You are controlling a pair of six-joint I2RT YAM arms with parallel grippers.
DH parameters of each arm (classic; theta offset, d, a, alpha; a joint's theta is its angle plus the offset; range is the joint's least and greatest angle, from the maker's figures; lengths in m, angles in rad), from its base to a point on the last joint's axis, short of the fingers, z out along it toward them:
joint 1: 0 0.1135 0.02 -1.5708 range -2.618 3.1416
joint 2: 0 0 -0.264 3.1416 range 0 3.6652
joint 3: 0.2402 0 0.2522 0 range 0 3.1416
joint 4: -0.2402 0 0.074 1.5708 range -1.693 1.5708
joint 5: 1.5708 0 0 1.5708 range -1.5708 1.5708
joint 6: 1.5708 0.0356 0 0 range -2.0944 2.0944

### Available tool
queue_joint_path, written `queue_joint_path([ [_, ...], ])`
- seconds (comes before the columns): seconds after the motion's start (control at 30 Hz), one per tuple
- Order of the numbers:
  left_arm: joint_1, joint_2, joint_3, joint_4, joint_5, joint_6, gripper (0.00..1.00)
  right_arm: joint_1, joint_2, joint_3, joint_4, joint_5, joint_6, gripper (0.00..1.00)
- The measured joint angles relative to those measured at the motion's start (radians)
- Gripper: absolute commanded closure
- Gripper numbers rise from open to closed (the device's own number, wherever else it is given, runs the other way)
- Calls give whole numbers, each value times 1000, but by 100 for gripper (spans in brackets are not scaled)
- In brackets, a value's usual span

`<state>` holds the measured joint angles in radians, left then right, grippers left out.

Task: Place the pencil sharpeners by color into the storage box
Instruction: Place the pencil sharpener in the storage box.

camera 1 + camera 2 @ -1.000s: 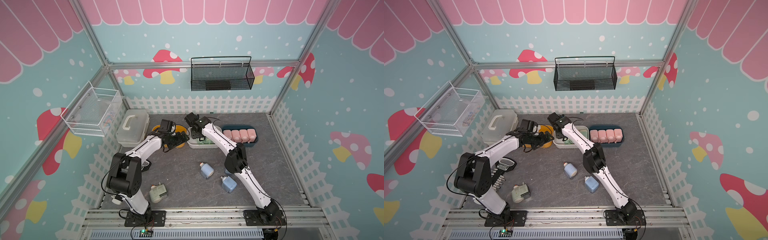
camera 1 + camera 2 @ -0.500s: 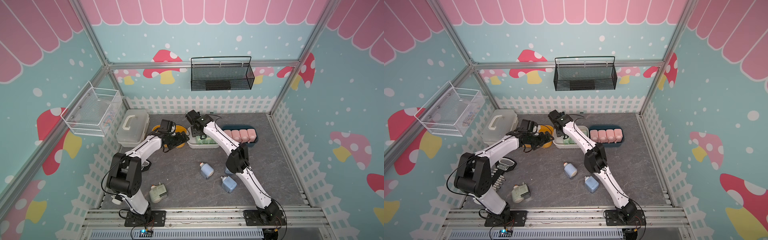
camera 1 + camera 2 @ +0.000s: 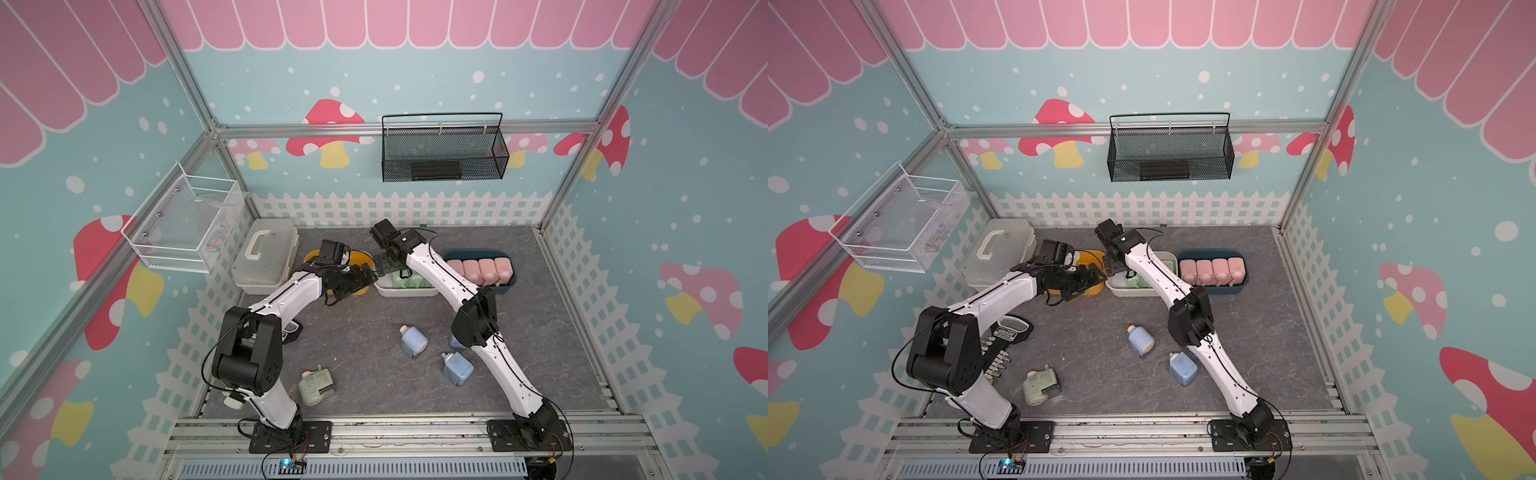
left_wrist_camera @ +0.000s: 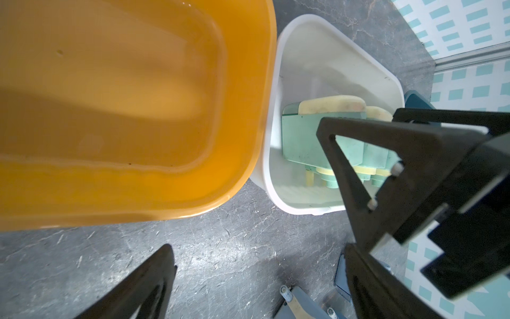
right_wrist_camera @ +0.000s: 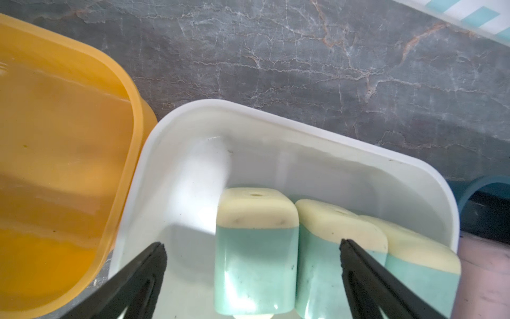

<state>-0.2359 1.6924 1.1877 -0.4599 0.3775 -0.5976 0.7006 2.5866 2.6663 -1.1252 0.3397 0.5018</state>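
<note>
While spread wide, right fingers (image 5: 369,273) astride the end green sharpener (image 5: 256,259) in the white box (image 5: 248,110); left fingers (image 4: 143,287) open too.

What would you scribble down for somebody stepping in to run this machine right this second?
Right tool: open, empty, above the white bin.
Left tool: open, empty, by the orange bin.
Done: four pink sharpeners in the dark blue bin; three green sharpeners in the white bin.
Left: one green sharpener on the table near the left arm base; a blue sharpener mid-table, a second blue sharpener closer to the right arm, apparently a third blue one half hidden behind that arm. The orange bin is empty, so blues probably go there.
</note>
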Motion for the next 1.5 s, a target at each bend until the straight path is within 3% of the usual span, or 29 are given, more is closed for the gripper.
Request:
queue_joint_path([
  [0.97, 12, -31, -43, -8, -17, 0, 4, 2, 50, 0, -8, 193, 3, 1],
  [1.2, 12, -145, -81, -41, -69, -24, 4, 0, 46, 0, 17, 99, -40, 1],
  [1.4, 11, -356, -193, -134, -225, -129, 4, 0, -11, -2, 57, -27, -88, 2],
  [1.5, -2, -454, -241, -217, -326, -220, 4, 1, -94, -77, 122, -81, -112, 1],
])
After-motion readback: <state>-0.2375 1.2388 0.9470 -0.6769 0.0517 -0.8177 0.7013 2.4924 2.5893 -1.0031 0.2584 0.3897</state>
